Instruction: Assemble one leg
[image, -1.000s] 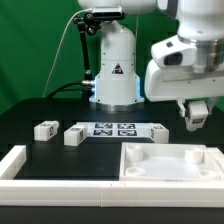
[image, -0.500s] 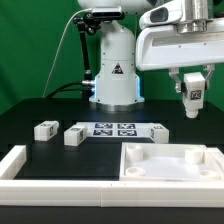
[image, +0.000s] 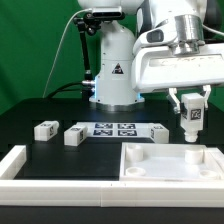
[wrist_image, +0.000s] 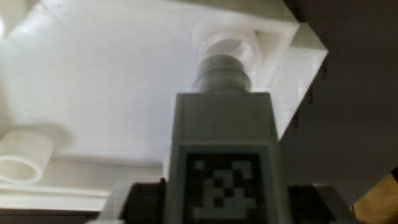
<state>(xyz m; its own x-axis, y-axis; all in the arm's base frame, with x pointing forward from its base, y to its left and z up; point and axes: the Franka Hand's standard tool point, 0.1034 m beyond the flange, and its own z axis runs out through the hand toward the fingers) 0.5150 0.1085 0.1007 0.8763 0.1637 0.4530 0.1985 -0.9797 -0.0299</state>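
My gripper (image: 192, 104) is shut on a leg (image: 192, 121), a small white square-section block with a black-and-white tag. It hangs upright over the far right corner of the large white square tray-like piece (image: 150, 165). In the wrist view the leg (wrist_image: 224, 120) fills the middle, tag facing the camera, its round peg pointing at a round corner recess (wrist_image: 228, 45) of the white piece. Two more legs (image: 46, 129) (image: 75, 134) lie on the table at the exterior view's left.
The marker board (image: 113, 129) lies in the middle of the black table before the robot base (image: 114, 70). A long white L-shaped rail (image: 40, 172) runs along the front left. Another recess boss (wrist_image: 25, 160) shows in the wrist view.
The gripper has carried the leg up, then down and slightly left, and turned it upright over the tray-like piece's far right corner. The other parts have not moved.
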